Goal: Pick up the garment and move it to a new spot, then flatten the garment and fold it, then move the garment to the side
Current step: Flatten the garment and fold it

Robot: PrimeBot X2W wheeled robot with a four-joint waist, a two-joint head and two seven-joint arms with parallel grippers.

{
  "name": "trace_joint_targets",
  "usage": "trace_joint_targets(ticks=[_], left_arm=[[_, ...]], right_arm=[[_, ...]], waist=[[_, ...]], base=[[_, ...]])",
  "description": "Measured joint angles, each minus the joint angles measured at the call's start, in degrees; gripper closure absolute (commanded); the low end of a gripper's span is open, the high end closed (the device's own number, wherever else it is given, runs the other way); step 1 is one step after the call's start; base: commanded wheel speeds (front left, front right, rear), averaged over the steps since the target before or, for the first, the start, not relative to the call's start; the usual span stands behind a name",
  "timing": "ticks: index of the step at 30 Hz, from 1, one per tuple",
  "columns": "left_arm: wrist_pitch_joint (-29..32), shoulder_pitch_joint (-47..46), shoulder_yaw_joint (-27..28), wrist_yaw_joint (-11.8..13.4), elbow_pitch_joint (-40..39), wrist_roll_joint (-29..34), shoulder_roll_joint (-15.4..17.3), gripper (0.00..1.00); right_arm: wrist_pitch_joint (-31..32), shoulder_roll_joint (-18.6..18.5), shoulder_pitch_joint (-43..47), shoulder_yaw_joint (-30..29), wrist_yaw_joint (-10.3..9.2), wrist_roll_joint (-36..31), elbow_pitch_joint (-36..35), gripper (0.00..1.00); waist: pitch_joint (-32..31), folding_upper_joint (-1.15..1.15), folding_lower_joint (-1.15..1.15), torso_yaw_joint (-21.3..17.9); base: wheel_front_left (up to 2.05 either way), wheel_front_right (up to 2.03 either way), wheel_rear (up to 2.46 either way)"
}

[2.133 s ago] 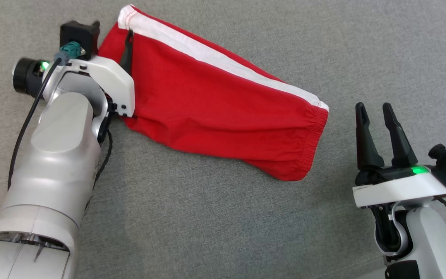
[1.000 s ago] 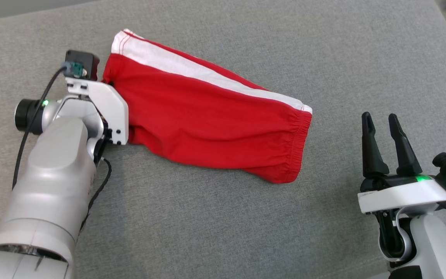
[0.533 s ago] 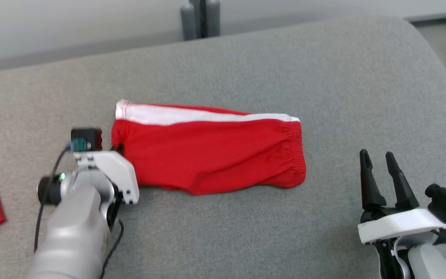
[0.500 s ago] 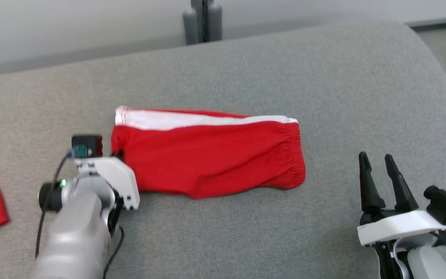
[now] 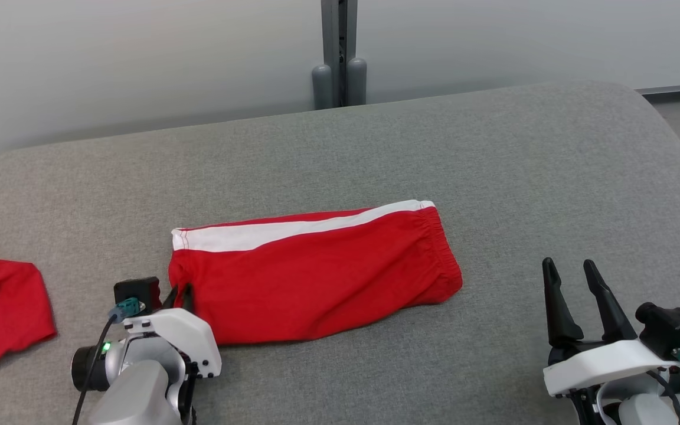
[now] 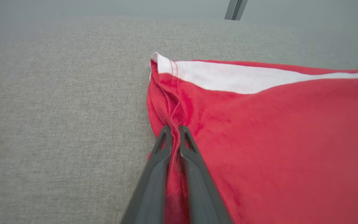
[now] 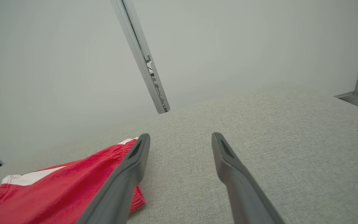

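Red garment (image 5: pixel 316 277) lies folded flat on the grey table (image 5: pixel 493 177), about mid-table. Its long axis runs left-right, the right end tipped slightly far. White stripe (image 5: pixel 293 231) runs along the far edge, and the gathered waistband (image 5: pixel 446 265) is the right short end.

Left hand (image 5: pixel 179 295) sits at the near-left corner, so the garment stretches away to its right. In the left wrist view its 2 fingers (image 6: pixel 158 155) are pressed together on a pleat of the red hem (image 6: pixel 166 102). Right hand (image 5: pixel 573 277) is near-right with its fingers spread and nothing between them, and it stands apart from the waistband end. Left is the arm in contact.

Judgement: fold looks done, so what's left is a drag to the side. Pulling left along the long axis suits this grip. A 2nd red garment (image 5: pixel 3 313) already lies at the far left edge of the table.

Versus 2.1 s ago, the whole head view has shifted, which is a camera move. Wall and grey post (image 5: pixel 340 53) are now in frame, and so is the 2nd garment. Against the arm, the garment's axis was diagonal then and is close to level now. Left grip is new at that hem, and the right hand stays spread
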Motion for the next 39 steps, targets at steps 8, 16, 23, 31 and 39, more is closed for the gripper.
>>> trace_joint_targets(ticks=[8, 16, 23, 31, 39], left_arm=[[-0.3, 5.6, -0.2, 4.9, -16.5, 4.6, 0.2, 0.00], [-0.4, 13.1, 1.6, 5.4, -28.2, 9.3, 0.5, 0.00], [-0.4, 16.7, 3.5, 4.8, -33.6, 10.7, 0.4, 0.00], [-0.4, 19.1, 3.4, 4.1, -39.4, 12.1, 0.1, 0.00], [-0.4, 19.9, 1.8, 3.8, -41.0, 10.9, 0.1, 0.00]], right_arm=[[0.0, -0.1, -0.8, -0.3, 0.00, -1.8, 0.1, 0.00], [0.0, 0.0, -3.4, -0.5, 0.00, -4.5, 4.2, 0.00], [0.0, 0.0, -6.1, -0.5, 0.00, -5.9, 9.9, 0.00], [0.0, 0.0, -8.5, -1.5, 0.00, -5.7, 17.6, 0.00], [0.0, 0.0, -9.4, -0.9, 0.00, -5.1, 21.3, 0.00]], waist=[[0.7, 0.00, 0.00, 3.2], [1.3, 0.00, 0.00, 8.0], [2.1, 0.00, 0.00, 11.7], [4.3, 0.00, 0.00, 15.4], [5.9, 0.00, 0.00, 16.0]], base=[[0.00, 0.00, 0.00], [0.00, 0.00, 0.00], [0.00, 0.00, 0.00], [0.00, 0.00, 0.00], [0.00, 0.00, 0.00]])
